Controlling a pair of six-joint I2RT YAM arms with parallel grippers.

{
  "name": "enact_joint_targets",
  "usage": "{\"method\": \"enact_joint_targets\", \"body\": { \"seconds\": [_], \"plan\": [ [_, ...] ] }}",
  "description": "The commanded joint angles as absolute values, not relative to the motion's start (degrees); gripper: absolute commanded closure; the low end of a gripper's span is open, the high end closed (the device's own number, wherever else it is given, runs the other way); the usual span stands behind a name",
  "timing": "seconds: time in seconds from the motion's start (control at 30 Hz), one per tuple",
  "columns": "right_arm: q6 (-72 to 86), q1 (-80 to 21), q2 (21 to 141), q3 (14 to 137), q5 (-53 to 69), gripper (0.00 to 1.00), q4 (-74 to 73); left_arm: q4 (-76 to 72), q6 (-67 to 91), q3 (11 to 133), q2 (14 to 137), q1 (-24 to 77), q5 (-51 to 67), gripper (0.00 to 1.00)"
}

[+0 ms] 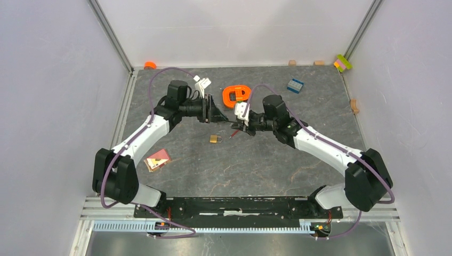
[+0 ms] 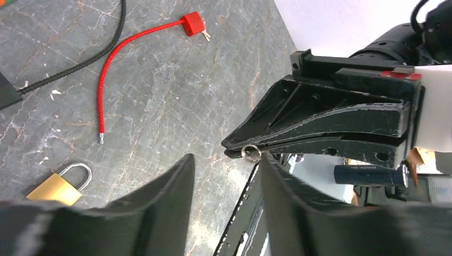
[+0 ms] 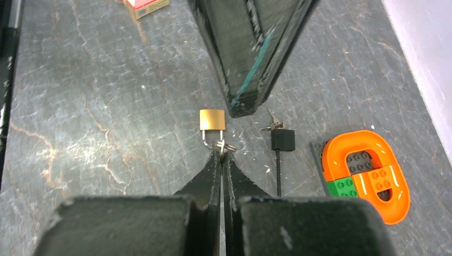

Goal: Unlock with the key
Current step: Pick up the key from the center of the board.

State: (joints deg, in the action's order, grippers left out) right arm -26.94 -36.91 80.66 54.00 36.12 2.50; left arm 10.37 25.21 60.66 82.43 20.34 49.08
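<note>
One brass padlock, squarish body with a steel U shackle, lies flat on your grey marbled desk between the two tools. Your right tool is pinched tight on one small silver key over the shackle. Your left tool gapes wide, empty. One thin cable lock lies nearby

On the table from where I stand: one brass padlock. One key seen singly. More small keys hang on the cable locks, too small to count. Cable locks, two: one red cable lock, one black cable lock. One orange ring. One blue brick. One stack of coloured bricks. Three tan blocks. One orange cap. One red-and-white card.
</note>
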Motion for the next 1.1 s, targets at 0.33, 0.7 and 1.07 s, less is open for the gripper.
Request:
{"method": "enact_joint_targets", "body": {
  "seconds": [0.33, 0.7, 1.07],
  "plan": [
    [-31.1, -36.8, 79.1, 53.0, 49.1, 1.0, -8.5, 23.3, -34.6, 60.3, 71.3, 28.0, 58.3, 0.19],
    [-29.8, -36.8, 78.2, 51.7, 50.6, 1.0, -7.3, 22.4, -41.1, 60.5, 74.7, 36.9, 49.0, 0.44],
    [-29.8, -36.8, 78.3, 51.1, 50.0, 1.0, -6.9, 23.3, -40.9, 60.7, 77.0, 37.2, 45.3, 0.58]
  ]
}}
